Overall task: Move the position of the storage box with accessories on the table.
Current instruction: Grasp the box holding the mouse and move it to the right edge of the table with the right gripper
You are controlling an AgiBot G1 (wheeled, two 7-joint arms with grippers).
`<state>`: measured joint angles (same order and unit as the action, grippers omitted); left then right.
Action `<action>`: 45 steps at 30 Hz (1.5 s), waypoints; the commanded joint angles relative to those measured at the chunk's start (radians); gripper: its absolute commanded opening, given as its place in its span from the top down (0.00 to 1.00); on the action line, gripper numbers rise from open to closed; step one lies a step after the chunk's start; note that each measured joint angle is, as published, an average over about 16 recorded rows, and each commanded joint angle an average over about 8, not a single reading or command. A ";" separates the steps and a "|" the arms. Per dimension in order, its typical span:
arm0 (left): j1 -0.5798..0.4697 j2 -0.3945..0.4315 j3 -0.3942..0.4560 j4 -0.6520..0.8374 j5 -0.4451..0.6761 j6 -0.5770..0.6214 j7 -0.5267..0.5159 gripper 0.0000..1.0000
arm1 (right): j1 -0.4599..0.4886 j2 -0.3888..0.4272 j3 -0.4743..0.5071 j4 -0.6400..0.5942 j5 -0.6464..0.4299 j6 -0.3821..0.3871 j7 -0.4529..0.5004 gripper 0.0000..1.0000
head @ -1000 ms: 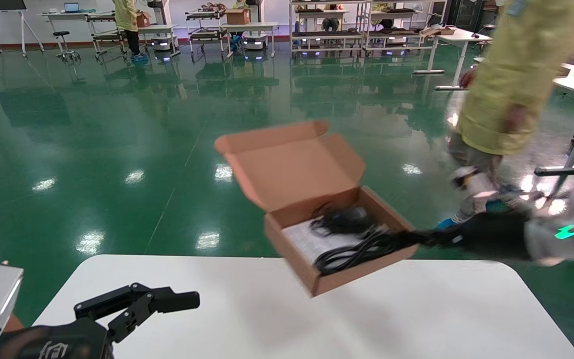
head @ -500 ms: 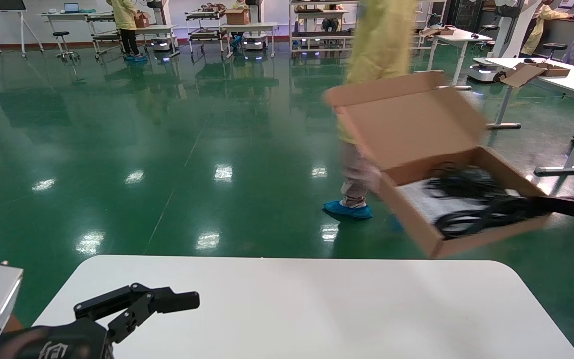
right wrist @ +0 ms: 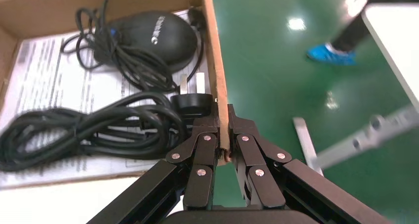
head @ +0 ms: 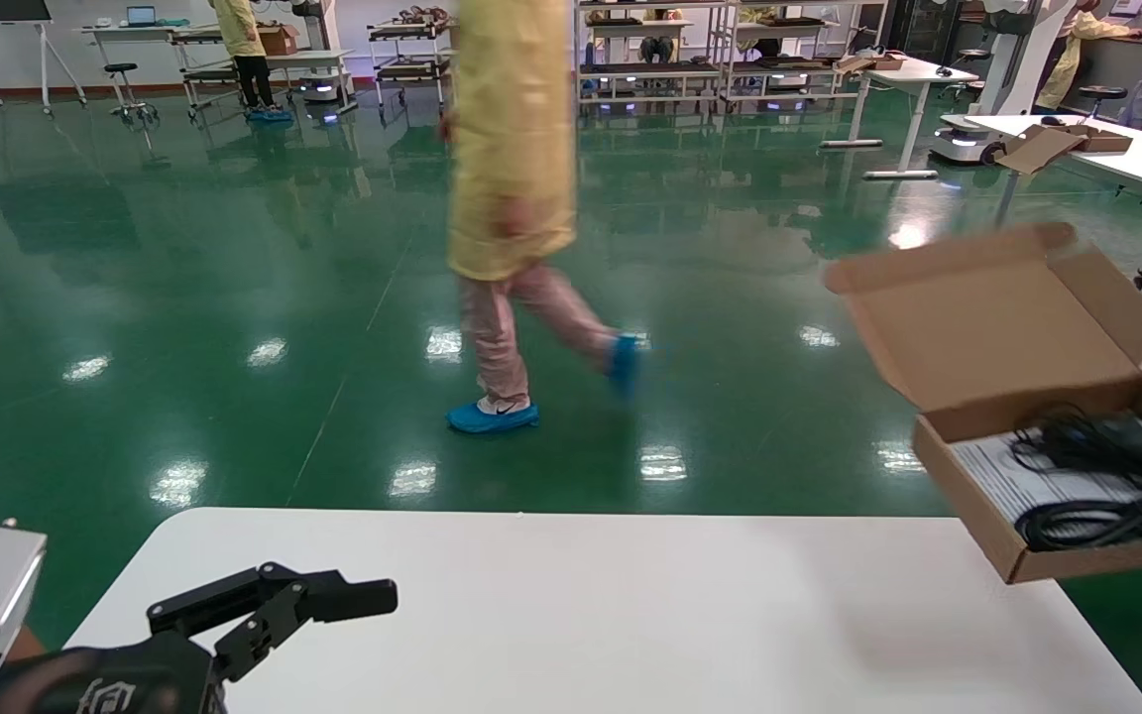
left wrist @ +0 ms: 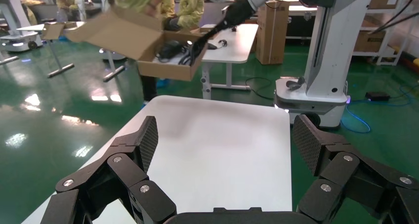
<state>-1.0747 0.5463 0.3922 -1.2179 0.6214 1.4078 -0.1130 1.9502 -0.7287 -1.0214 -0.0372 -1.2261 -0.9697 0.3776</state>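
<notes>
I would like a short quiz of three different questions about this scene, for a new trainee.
1. True or false: the storage box rests flat on the table.
2. Which gripper pinches the box's side wall?
A. left gripper
B. right gripper
3. Fill in: the lid of the box is ____.

Key:
1. False; it hangs in the air by the table's right far corner.
2. B; the left one is open above the table, holding nothing.
3. Open; the cables, mouse and paper sheet show inside.
</notes>
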 commanded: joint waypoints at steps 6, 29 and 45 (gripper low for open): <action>0.000 0.000 0.000 0.000 0.000 0.000 0.000 0.00 | -0.103 -0.002 0.022 -0.010 0.031 0.081 -0.011 1.00; 0.000 0.000 0.000 0.000 0.000 0.000 0.000 0.00 | -0.350 -0.034 0.087 0.017 0.118 0.187 -0.051 1.00; 0.000 0.000 0.000 0.000 0.000 0.000 0.000 0.00 | -0.404 -0.095 0.103 0.034 0.141 0.276 -0.063 1.00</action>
<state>-1.0747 0.5463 0.3923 -1.2179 0.6214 1.4078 -0.1130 1.5470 -0.8198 -0.9195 -0.0037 -1.0863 -0.6996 0.3145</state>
